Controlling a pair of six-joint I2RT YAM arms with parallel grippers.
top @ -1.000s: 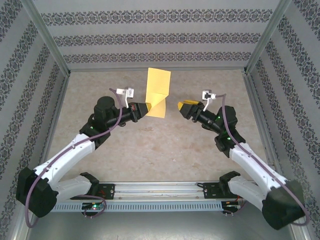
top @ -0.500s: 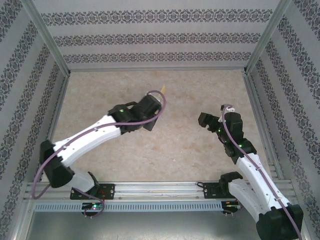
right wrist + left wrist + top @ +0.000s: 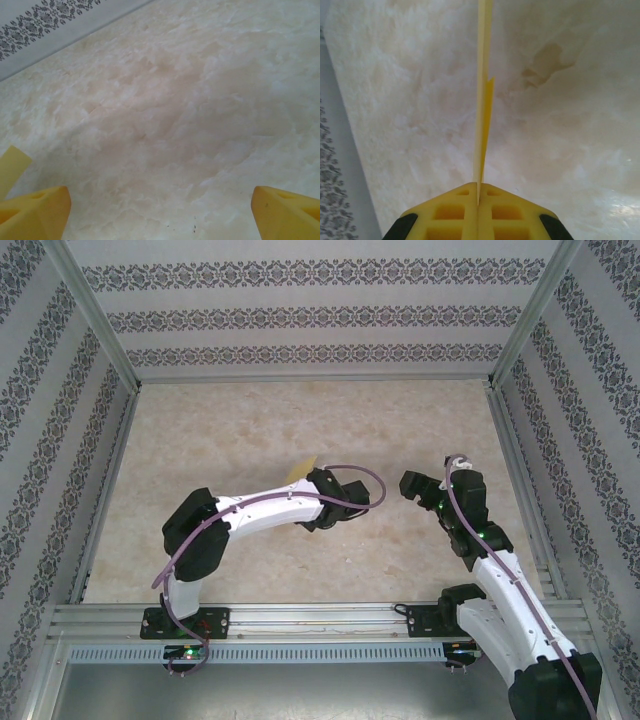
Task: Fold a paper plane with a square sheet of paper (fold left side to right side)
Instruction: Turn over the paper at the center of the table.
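My left tool [image 3: 478, 187] clamps the square sheet of paper [image 3: 483, 110] edge-on, its length running straight ahead, while my right tool [image 3: 160, 212] hangs spread apart nearby, toward the bench's [image 3: 250, 420] right edge.

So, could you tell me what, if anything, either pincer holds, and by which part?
The left pincer is shut on the yellow sheet of paper, gripping its near edge. The right pincer is open, holding nothing.

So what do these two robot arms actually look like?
Both the left arm and right arm have white shells with black joints, and a purple cable trails along each. The left end effector and right end effector have chunky yellow fingers with moulded pockets.
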